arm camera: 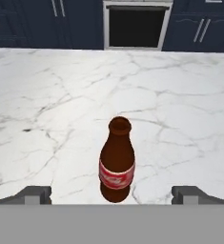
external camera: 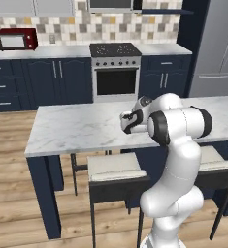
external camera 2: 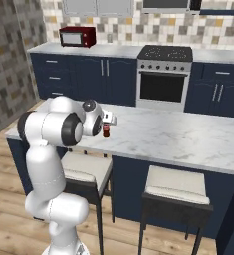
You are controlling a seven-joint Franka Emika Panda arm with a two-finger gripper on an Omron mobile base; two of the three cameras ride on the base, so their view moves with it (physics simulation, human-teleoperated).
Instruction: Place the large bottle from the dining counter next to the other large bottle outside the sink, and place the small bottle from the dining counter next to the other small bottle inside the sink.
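The small bottle [arm camera: 116, 162], brownish-red with a red label band and a slim neck, stands upright on the white marble dining counter [arm camera: 185, 95]. My gripper [arm camera: 112, 194] is open, and its two fingertips [arm camera: 37, 193] sit wide apart on either side of the bottle's base without touching it. In the right base view the small bottle [external camera 2: 106, 131] shows just under the gripper [external camera 2: 109, 120], near the front left part of the dining counter [external camera 2: 178, 137]. In the left base view the gripper [external camera: 127, 121] hangs over the dining counter [external camera: 72, 128], and the arm hides the bottle. The sink and the other bottles are out of view.
Two stools [external camera 2: 86, 169] [external camera 2: 175, 187] stand tucked under the counter's near edge. Behind it are navy cabinets, a stove with an oven [external camera: 115, 72], a red microwave [external camera: 16, 38] on the far worktop and a grey fridge [external camera: 217, 48].
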